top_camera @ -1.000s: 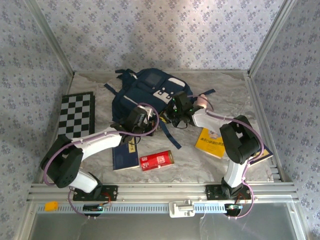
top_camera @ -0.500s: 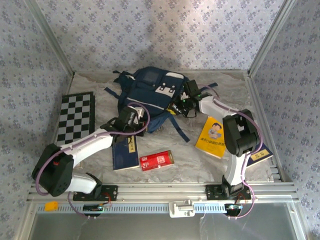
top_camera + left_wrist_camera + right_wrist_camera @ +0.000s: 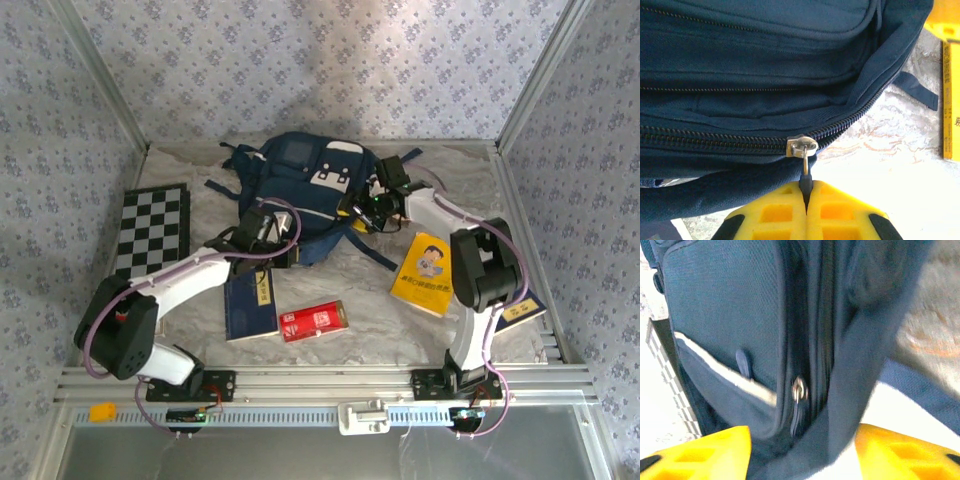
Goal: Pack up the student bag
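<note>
The student bag (image 3: 300, 180) lies at the 12 o'clock end of the table (image 3: 370, 310). At its 7 o'clock edge, the left gripper (image 3: 806, 192) is fully closed, pinching the zipper pull (image 3: 803, 147). At its 3 o'clock side, the right gripper (image 3: 802, 434) stands open, with a dark strap (image 3: 855, 385) passing between its jaws.

Lab enclosure: aluminium frame (image 3: 300, 383), wallpapered walls (image 3: 330, 70)

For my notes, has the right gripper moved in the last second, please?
Yes, the right gripper moved away from the red box, toward the back wall.
</note>
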